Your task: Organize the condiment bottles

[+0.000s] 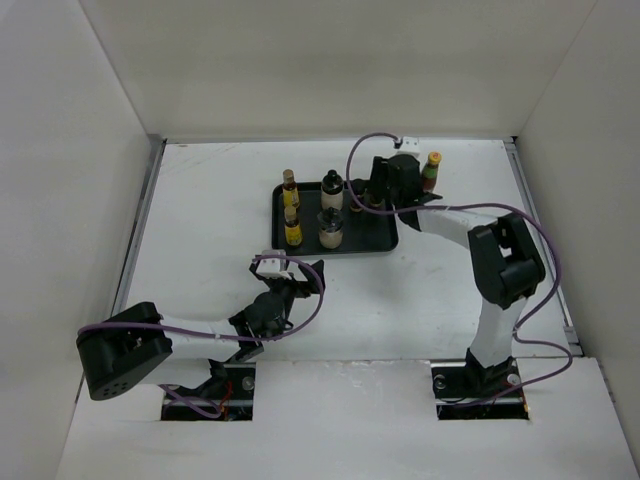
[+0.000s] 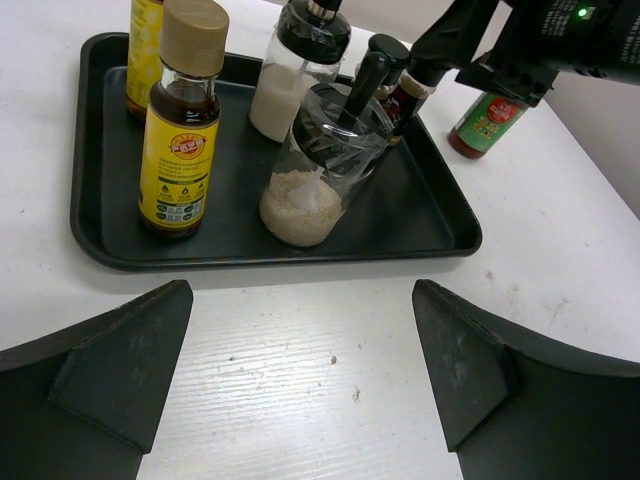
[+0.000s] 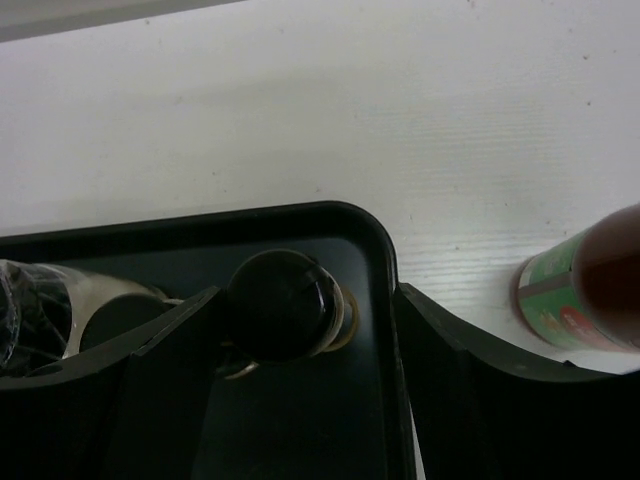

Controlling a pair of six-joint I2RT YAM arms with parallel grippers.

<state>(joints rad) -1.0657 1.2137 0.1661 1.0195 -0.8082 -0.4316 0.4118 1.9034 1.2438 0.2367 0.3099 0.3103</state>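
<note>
On the black tray (image 1: 385, 245) stand two slim yellow-labelled bottles (image 1: 290, 186) (image 1: 292, 229) and two stubby pale black-capped bottles (image 1: 332, 190) (image 1: 331, 229). At the tray's far right corner my right gripper (image 3: 308, 292) straddles a dark jar (image 3: 283, 305). Its jaws are open, the left finger against the cap and the right finger (image 3: 440, 340) apart from it. The red bottle (image 1: 431, 172) with the orange cap stands on the table right of the tray. My left gripper (image 2: 300, 370) hangs open over bare table just before the tray's near rim (image 2: 300, 258).
White walls close in the table on the left, back and right. The right arm (image 1: 505, 262) reaches from its base to the tray's right end. The left arm (image 1: 200, 335) lies low across the near left of the table.
</note>
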